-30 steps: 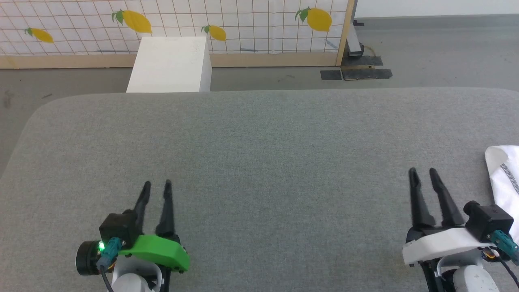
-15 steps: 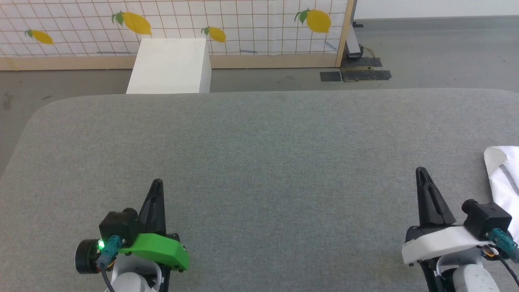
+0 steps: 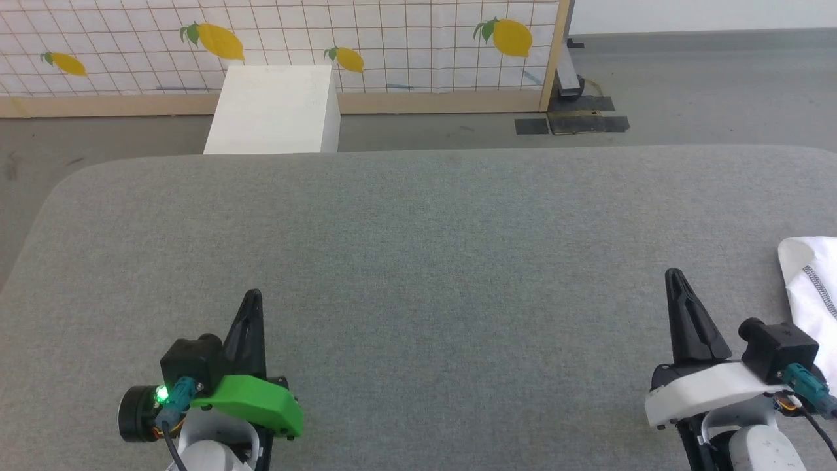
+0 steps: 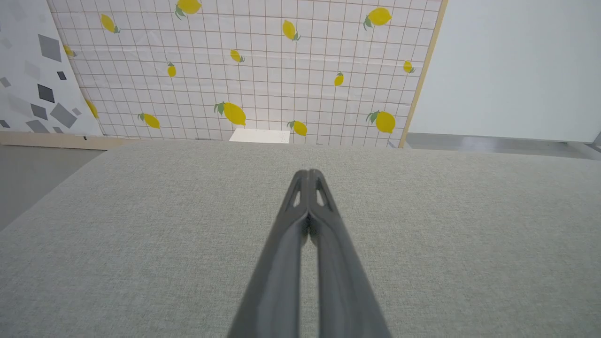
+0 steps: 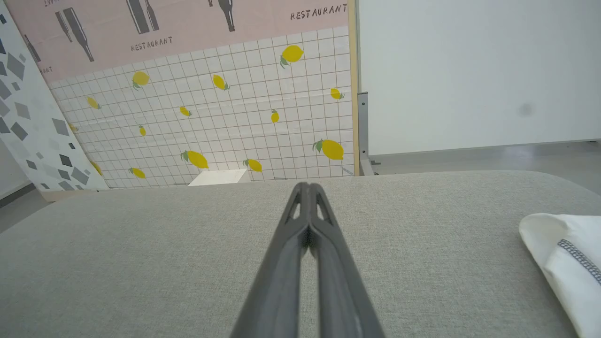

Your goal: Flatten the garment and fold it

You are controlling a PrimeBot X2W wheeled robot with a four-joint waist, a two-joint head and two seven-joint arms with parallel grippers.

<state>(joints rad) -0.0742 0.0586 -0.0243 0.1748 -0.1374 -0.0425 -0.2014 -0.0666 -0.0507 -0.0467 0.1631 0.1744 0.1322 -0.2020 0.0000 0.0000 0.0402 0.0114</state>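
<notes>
The white garment (image 3: 814, 288) lies at the table's right edge, cut off by the head view's border, with a dark grey stitched seam on it. The right wrist view has the garment (image 5: 570, 263) at its lower right, folded or bunched. My right gripper (image 3: 673, 275) hovers just left of it, shut with nothing between its fingers, tips together (image 5: 307, 186). My left gripper (image 3: 254, 296) sits near the table's front left, also shut and empty, fingertips closed (image 4: 308, 172).
The grey fabric-covered table (image 3: 418, 248) spreads wide between and beyond the grippers. A white rigid box (image 3: 274, 108) stands on the floor behind the table's far edge, before a lemon-patterned partition (image 3: 327, 39).
Both grippers closed from open to shut. The camera tilted slightly, shifting the scene a little.
</notes>
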